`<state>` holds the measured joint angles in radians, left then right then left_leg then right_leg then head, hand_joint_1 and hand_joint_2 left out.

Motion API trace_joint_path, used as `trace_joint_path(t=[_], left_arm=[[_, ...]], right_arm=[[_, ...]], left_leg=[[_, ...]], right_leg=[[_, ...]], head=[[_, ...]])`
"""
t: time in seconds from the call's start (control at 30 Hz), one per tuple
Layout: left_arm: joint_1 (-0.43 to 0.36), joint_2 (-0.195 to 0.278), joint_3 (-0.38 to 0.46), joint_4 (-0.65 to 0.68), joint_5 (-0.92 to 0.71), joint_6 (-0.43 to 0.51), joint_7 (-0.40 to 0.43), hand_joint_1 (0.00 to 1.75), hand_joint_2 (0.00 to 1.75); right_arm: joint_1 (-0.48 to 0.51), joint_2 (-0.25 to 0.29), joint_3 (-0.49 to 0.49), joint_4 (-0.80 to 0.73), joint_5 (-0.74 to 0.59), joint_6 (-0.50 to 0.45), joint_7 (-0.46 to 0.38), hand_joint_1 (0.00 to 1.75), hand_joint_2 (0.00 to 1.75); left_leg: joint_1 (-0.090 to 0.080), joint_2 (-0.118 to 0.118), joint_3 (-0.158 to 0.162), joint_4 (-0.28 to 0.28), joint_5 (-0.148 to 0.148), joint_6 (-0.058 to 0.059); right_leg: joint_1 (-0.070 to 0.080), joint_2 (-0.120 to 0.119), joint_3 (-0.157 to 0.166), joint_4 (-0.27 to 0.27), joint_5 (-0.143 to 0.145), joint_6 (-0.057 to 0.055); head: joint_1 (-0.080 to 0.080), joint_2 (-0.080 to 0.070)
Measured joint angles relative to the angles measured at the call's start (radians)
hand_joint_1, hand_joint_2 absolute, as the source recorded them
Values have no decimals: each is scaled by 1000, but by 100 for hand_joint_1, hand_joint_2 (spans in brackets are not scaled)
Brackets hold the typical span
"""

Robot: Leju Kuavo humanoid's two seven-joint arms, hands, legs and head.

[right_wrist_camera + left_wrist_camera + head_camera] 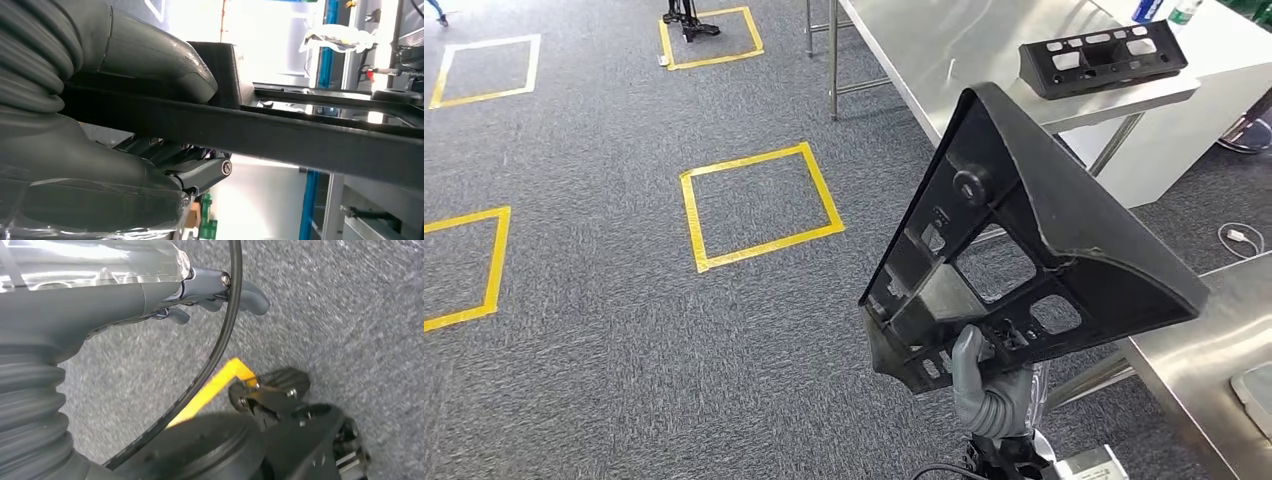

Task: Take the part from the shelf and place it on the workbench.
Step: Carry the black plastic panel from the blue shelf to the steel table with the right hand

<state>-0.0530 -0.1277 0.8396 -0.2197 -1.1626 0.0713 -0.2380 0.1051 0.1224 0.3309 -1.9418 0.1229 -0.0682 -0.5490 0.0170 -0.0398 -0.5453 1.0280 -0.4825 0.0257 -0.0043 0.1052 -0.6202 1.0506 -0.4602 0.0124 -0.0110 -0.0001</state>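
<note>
No text, label, brand or number can be read in any view. The bottle (1181, 10) at the far table edge carries a label, but it is too small and blurred to read.

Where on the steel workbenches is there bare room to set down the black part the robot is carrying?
The far workbench is bare left of the second black part, which crowds its right end. The near workbench has open steel between its left edge and a pale object at the frame's right edge. The right hand holds the carried part over carpet.
</note>
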Motion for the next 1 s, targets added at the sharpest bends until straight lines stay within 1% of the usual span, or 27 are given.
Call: trace_joint_path(t=[0.03, 0.07, 0.1, 0.13, 0.17, 0.2, 0.23, 0.27, 0.33, 0.37, 0.4, 0.43, 0.47, 0.5, 0.53, 0.6, 0.63, 0.67, 0.7, 0.73, 0.77, 0.8, 0.83, 0.87, 0.9, 0.97, 1.0], left_arm=[[0, -1, 0, 0, 0, 1, 5, 0, 175], [1, -1, 0, 0, 0, 1, 11, 0, 175], [2, 0, 0, 0, 0, 2, 18, 0, 175], [3, 0, 0, 0, -1, 2, 25, 0, 175], [4, 1, 1, 0, -1, 2, 29, 0, 175], [4, 2, 1, 0, -1, 2, 33, 0, 175], [4, 2, 1, 0, -2, 2, 34, 0, 175], [3, 3, 1, 0, -4, 3, 34, 0, 175], [3, 3, 1, 0, -8, 4, 34, 0, 175], [3, 2, 1, 0, -10, 4, 33, 0, 175], [2, 2, 1, 0, -12, 4, 33, 0, 175], [1, 2, 1, 0, -13, 4, 33, 0, 175], [-1, 2, 1, 0, -15, 4, 32, 0, 175], [-1, 1, 1, 0, -17, 3, 32, 0, 175], [-1, 1, 1, 0, -18, 2, 31, 0, 175], [0, 1, 1, 0, -20, 0, 29, 0, 175], [0, 1, 2, 0, -21, -2, 29, 0, 175], [-1, 1, 2, 0, -21, -3, 27, 0, 175], [-2, 1, 2, 0, -22, -4, 27, 0, 175], [-4, 1, 2, 0, -23, -4, 27, 0, 175], [-4, 1, 2, 0, -24, -4, 27, 0, 175], [-2, 0, 2, 0, -24, -4, 28, 0, 175], [-1, 0, 2, 1, -25, -4, 28, 0, 175], [-1, 0, 2, 2, -25, -4, 27, 0, 175], [-1, -1, 2, 2, -25, -3, 26, 0, 175], [-4, -2, 2, 3, -26, -3, 23, 0, 175], [-5, -2, 2, 3, -27, -3, 23, 0, 175]], right_arm=[[-2, 0, 0, -1, 0, 1, 3, 175, 175], [-5, 0, 0, -2, 1, 2, 7, 175, 175], [-7, 0, 0, -2, 1, 4, 12, 175, 175], [-8, 0, 0, -2, 2, 6, 17, 175, 175], [-9, 0, 0, -2, 2, 7, 21, 175, 175], [-9, 0, 0, -2, 2, 8, 24, 175, 175], [-10, 0, 0, -2, 2, 9, 27, 175, 175], [-13, 0, 0, -2, 2, 9, 28, 175, 175], [-22, 0, -1, -2, 1, 10, 30, 175, 175], [-27, 0, -1, -2, 0, 10, 30, 175, 175], [-31, 0, -1, -1, 0, 11, 31, 175, 175], [-33, 0, -1, -1, 0, 11, 31, 175, 175], [-33, 0, -1, -2, 0, 11, 32, 175, 175], [-35, 1, -1, -2, 0, 11, 33, 175, 175], [-39, 1, -1, -1, 0, 11, 34, 175, 175], [-46, 4, 0, -1, 0, 11, 35, 175, 175], [-48, 4, 0, 0, 0, 11, 36, 175, 175], [-49, 5, 0, 2, 0, 11, 36, 175, 175], [-49, 5, 0, 3, 0, 11, 37, 175, 175], [-49, 5, 0, 4, 0, 12, 38, 175, 175], [-50, 5, 0, 4, 0, 12, 38, 175, 175], [-51, 5, 0, 5, 0, 12, 38, 175, 175], [-52, 5, 0, 5, 0, 12, 37, 175, 175], [-53, 5, 0, 4, 0, 12, 37, 175, 175], [-53, 5, 0, 4, 0, 11, 37, 175, 175], [-51, 5, 0, 3, 0, 12, 36, 175, 175], [-51, 5, 0, 3, 1, 12, 36, 175, 175]], left_leg=[[2, 14, 1, -7, 4, 7], [0, 28, 2, -10, 6, 11], [-2, 42, 2, -11, 6, 14], [-3, 56, 2, -11, 5, 14], [-4, 69, 2, -11, 4, 13], [-4, 82, 3, -11, 2, 12], [-4, 93, 5, -11, 1, 10], [-5, 104, 8, -11, -2, 8], [-9, 122, 14, -10, -9, -1], [-11, 131, 17, -9, -12, -6], [-12, 140, 19, -10, -14, -12], [-12, 149, 24, -12, -15, -17], [-11, 149, 27, -11, -20, -22], [-10, 135, 26, 1, -31, -26], [-8, 113, 16, 30, -51, -30], [-5, 63, -37, 144, -111, -35], [-5, 53, -68, 208, -135, -37], [-5, 49, -91, 252, -144, -40], [-4, 48, -99, 262, -133, -41], [-3, 45, -88, 234, -103, -42], [-1, 36, -64, 175, -61, -42], [3, 14, -39, 115, -31, -43], [6, -9, -19, 61, -13, -43], [7, -28, -6, 30, -8, -41], [6, -39, -3, 20, -13, -38], [4, -22, -1, 13, -9, -25], [5, -11, 1, 9, -6, -18]], right_leg=[[2, -29, -17, 33, -22, 4], [0, -62, -42, 86, -52, 8], [-2, -83, -73, 150, -83, 13], [-5, -92, -102, 208, -105, 17], [-7, -97, -118, 241, -111, 20], [-9, -100, -115, 238, -99, 22], [-10, -107, -93, 197, -71, 22], [-9, -124, -55, 128, -37, 19], [2, -163, 10, 8, 3, 6], [7, -173, 24, -21, 7, -1], [12, -171, 25, -27, 4, -7], [12, -158, 24, -29, 6, -13], [10, -147, 27, -34, 8, -19], [6, -136, 31, -40, 10, -25], [2, -126, 35, -46, 13, -32], [-1, -105, 39, -50, 15, -40], [-1, -93, 40, -49, 14, -41], [-1, -80, 40, -48, 13, -42], [-1, -66, 41, -46, 12, -41], [-2, -51, 42, -42, 11, -40], [-4, -35, 43, -37, 8, -37], [-5, -21, 41, -31, 5, -32], [-5, -7, 36, -22, 2, -26], [-6, 5, 29, -17, 2, -20], [-7, 15, 22, -14, 3, -13], [-10, 29, 13, -15, 9, -1], [-9, 13, 9, -8, 5, 4]], head=[[4, 0], [7, 0], [11, 0], [12, 0], [12, 0], [12, 0], [12, 0], [12, 0], [11, 0], [10, 0], [10, 0], [9, 0], [9, 0], [8, 0], [6, 0], [0, 0], [-2, 0], [-3, 0], [-3, 0], [-3, 0], [-3, 0], [-3, 0], [-3, 0], [-2, 0], [-2, 0], [-2, 0], [0, 0]])
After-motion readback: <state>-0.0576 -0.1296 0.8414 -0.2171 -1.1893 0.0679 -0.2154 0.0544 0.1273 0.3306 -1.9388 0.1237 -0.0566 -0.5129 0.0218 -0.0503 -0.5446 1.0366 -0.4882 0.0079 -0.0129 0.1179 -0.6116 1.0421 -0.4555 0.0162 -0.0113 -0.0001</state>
